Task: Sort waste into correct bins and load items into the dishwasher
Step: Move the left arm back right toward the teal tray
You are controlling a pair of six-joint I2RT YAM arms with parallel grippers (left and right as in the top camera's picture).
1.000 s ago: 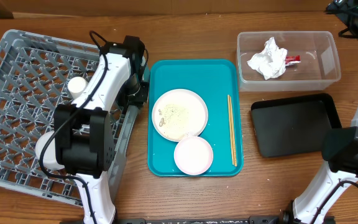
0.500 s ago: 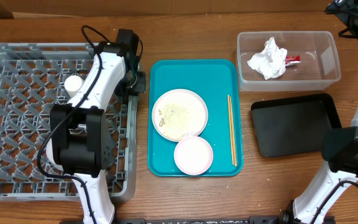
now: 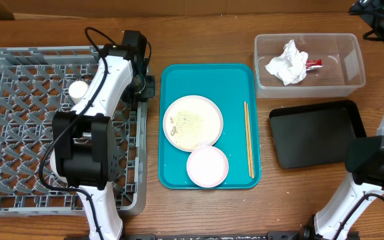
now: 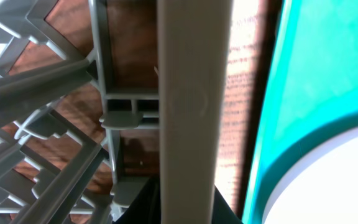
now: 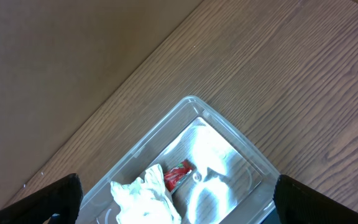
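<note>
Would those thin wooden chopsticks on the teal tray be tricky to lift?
Likely. The thin wooden chopsticks look light and stiff, but lie flat on the smooth teal plastic tray, so they may slide or roll apart.

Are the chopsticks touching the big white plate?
Apart. The overhead view shows a strip of bare teal tray between the chopsticks and the white plate.

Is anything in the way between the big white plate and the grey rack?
Yes. The left gripper is clamped on the dish rack wall facing the teal tray, right in the white plate's path.
</note>
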